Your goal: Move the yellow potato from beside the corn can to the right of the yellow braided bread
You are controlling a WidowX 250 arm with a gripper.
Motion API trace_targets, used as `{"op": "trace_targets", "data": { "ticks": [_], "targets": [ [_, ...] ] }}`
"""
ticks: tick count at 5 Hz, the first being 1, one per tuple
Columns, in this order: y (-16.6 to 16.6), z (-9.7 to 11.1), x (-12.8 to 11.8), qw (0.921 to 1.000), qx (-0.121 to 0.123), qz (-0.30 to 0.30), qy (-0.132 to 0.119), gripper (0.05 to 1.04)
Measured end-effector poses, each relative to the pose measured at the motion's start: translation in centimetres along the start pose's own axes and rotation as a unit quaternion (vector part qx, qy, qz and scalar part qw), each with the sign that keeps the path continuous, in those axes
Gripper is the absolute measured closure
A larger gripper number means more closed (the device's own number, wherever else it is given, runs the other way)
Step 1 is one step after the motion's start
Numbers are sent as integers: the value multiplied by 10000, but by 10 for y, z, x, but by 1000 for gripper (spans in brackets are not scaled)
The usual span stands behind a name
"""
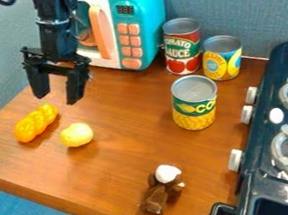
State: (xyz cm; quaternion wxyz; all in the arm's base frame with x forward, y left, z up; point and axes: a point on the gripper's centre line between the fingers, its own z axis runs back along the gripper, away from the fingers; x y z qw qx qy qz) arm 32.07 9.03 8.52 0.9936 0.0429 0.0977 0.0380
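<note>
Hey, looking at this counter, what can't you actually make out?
In the camera view:
- Toy microwave: part of its door is behind the robot arm, and its top is cut off by the top edge.
- Robot arm: cut off by the top edge.
- Toy stove: cut off by the right and bottom edges.
- Corn can: its back faces away.
- Brown-and-white object: too small to identify.

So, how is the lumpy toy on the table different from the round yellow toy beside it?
The lumpy toy is long, whereas the round toy is ball-like. The lumpy toy is orange-yellow; the round toy is paler yellow. Both lie on the wooden table.
</note>
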Motion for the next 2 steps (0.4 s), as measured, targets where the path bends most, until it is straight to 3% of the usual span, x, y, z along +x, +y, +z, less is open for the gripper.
{"op": "trace_targets", "data": {
  "ticks": [2],
  "targets": [
    [12,-8,2,9998,54,107,146,87]
  ]
}}
